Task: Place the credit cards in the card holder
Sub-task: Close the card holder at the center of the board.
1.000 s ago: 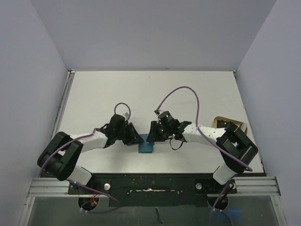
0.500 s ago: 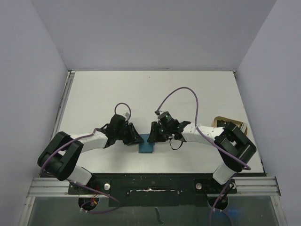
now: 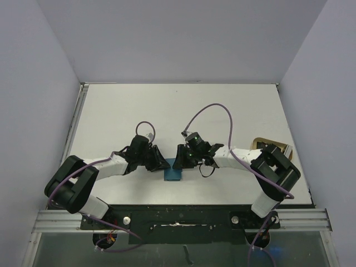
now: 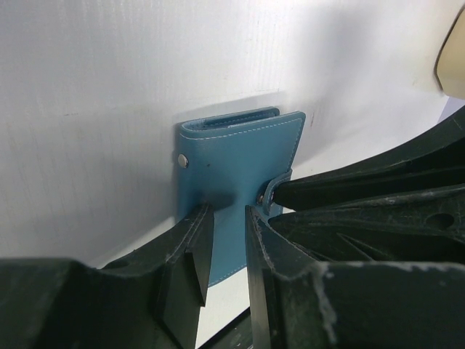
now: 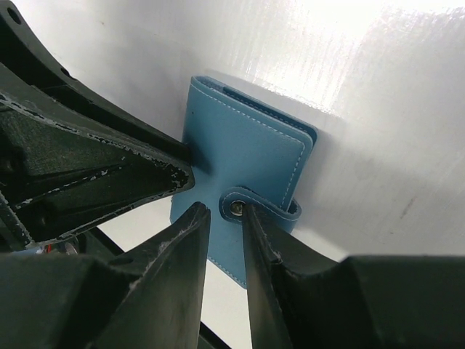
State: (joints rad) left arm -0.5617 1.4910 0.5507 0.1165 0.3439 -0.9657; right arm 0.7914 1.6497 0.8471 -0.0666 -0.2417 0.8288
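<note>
Right pincer [image 5: 224, 212] has narrowed slightly around the card holder [image 5: 243, 153].

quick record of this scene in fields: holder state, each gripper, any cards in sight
card holder: teal, folded, lying on the table
snap tab: wrapped over one edge of the cover, stud showing
left gripper: slightly open, tips at the holder's upper face
right gripper: fingers either side of the snap tab; grip unclear
credit cards: none visible
tan object: at the table's right edge, partly hidden by the right arm
</note>
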